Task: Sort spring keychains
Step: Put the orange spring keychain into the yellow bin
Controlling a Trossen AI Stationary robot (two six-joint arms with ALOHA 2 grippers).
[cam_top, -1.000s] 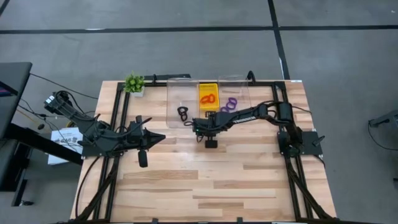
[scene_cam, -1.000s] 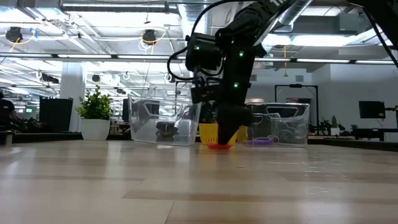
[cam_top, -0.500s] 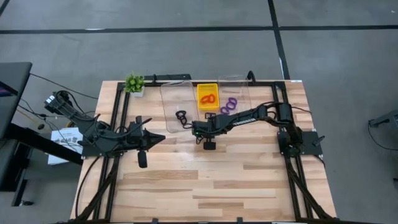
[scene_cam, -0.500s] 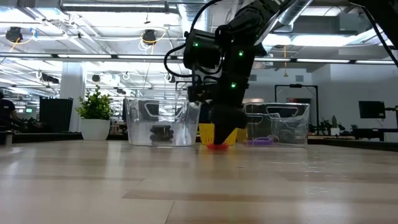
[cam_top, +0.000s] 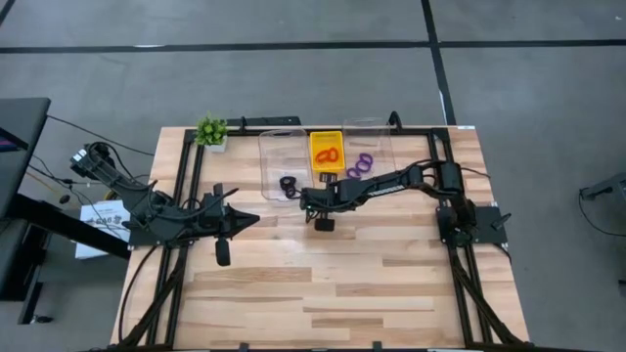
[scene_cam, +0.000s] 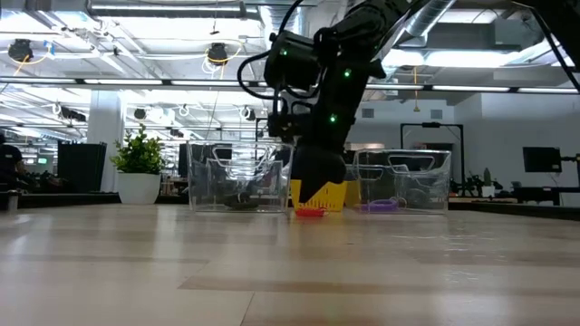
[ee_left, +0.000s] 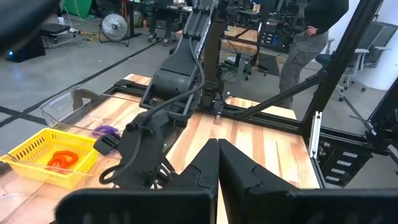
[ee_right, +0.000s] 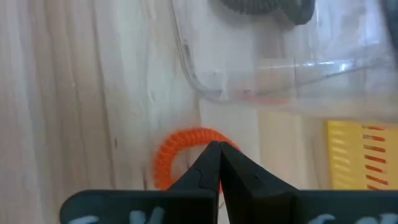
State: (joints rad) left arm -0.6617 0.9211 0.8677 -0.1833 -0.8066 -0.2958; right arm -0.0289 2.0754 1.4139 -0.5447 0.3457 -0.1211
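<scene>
An orange spring keychain (ee_right: 180, 155) lies flat on the table, just in front of the left clear container (cam_top: 279, 156); it also shows in the low view (scene_cam: 310, 214). My right gripper (ee_right: 214, 149) is shut, with its tips over the ring's rim; in the high view it (cam_top: 305, 198) is near the container's front corner. Black keychains (cam_top: 290, 184) lie in that container. Orange keychains (cam_top: 327, 154) lie in the yellow tray (cam_top: 327, 139), and purple ones (cam_top: 360, 164) in the right clear container (cam_top: 370, 132). My left gripper (ee_left: 217, 163) is shut and empty at the table's left (cam_top: 249, 221). My right gripper's shut fingertips stand at the orange keychain's rim (ee_right: 202, 138), coming from above. The ring lies flat on the table. I cannot tell whether the tips touch it.
A small green plant (cam_top: 211, 131) stands at the far left corner. The two clear containers and the yellow tray stand in a row along the far edge. Bare wood (cam_top: 342, 284) fills the near half of the table. A person (ee_left: 308, 37) stands beyond the table.
My right gripper has moved a little toward the table's left edge and risen slightly, staying shut. The left clear container slid a little toward the left edge and then partly back, and the black keychains shifted inside it. The orange keychain stayed on the table.
</scene>
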